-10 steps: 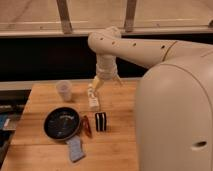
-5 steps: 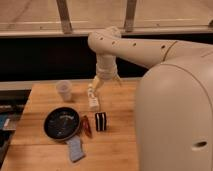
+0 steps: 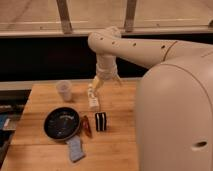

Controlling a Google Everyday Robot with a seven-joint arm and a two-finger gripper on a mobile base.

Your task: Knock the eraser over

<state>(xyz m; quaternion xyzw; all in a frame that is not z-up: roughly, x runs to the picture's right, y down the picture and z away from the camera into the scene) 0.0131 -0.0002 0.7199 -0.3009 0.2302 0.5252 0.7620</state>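
Note:
The eraser (image 3: 101, 121), a small black block with two white stripes, stands upright on the wooden table (image 3: 115, 145). My gripper (image 3: 104, 81) hangs from the white arm above the far part of the table, behind and above the eraser and apart from it. A red-brown wedge-shaped thing (image 3: 86, 126) lies just left of the eraser. A white-and-tan small bottle (image 3: 93, 98) stands just below the gripper.
A clear plastic cup (image 3: 64, 90) stands at the far left. A black round bowl (image 3: 61, 123) sits left of the wedge. A blue-grey sponge (image 3: 75, 148) lies near the front edge. My white body (image 3: 175, 120) fills the right side.

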